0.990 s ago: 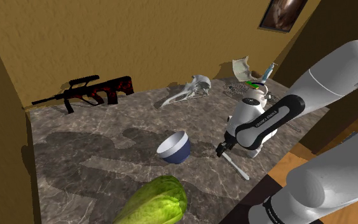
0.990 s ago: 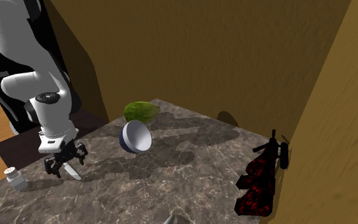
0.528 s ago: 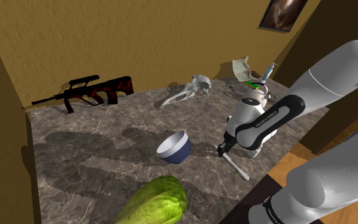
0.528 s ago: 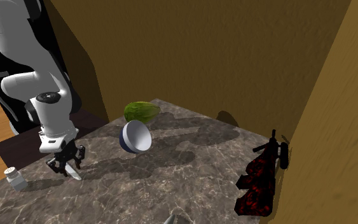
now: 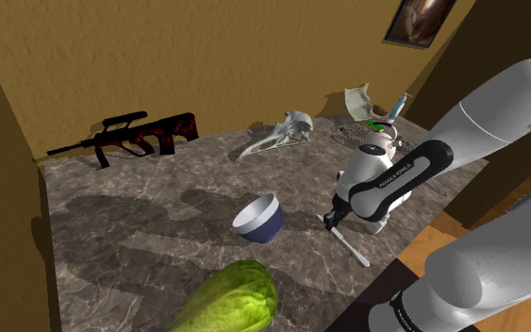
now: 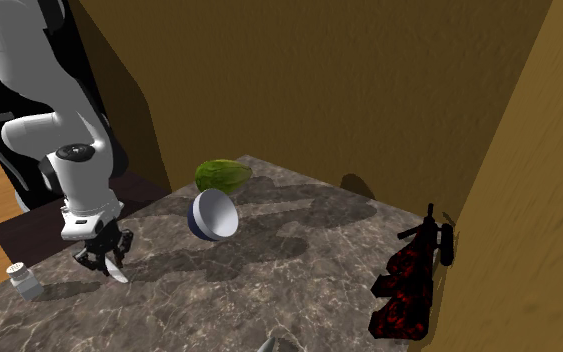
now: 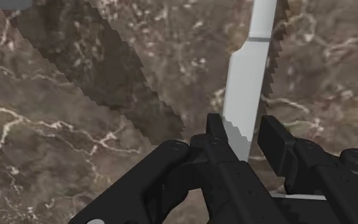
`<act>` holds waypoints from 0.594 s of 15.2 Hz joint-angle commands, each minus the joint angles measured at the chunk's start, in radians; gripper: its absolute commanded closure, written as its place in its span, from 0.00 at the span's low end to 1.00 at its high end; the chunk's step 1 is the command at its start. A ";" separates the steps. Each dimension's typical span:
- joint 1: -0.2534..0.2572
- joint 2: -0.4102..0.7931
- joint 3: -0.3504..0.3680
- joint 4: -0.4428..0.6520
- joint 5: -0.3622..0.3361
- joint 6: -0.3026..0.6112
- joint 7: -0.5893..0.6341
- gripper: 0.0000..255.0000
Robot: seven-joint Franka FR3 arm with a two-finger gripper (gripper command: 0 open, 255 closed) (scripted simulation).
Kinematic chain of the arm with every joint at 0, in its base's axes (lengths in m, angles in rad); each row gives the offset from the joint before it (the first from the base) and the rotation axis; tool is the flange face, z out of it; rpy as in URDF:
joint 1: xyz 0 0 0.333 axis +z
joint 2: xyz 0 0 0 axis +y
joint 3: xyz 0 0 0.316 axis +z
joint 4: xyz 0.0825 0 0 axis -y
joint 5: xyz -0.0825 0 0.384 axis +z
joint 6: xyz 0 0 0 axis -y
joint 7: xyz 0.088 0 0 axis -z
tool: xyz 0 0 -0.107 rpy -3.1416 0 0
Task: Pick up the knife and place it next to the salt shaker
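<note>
A flat silver table knife (image 7: 247, 83) lies on the brown marble table (image 5: 141, 222). It is near the round blue and white bowl (image 5: 258, 217), on the bowl's right in the shoulder view. The black claw (image 7: 244, 130) is down on the knife and is still open around its blade, one finger on each side. The small white salt shaker (image 6: 24, 281) stands on that same side of the bowl, farther off than the knife. A big green cabbage (image 5: 230, 297) sits near the bowl. A black and red rifle (image 5: 131, 137) and a pale bird skull (image 5: 277, 135) lie well apart from the bowl, by the yellow wall.
</note>
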 commanded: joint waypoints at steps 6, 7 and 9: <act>0.046 -0.143 -0.020 -0.009 0.114 -0.134 -0.086 1.00; 0.051 -0.164 -0.023 -0.008 0.124 -0.155 -0.094 1.00; 0.061 -0.205 -0.028 -0.006 0.140 -0.198 -0.107 1.00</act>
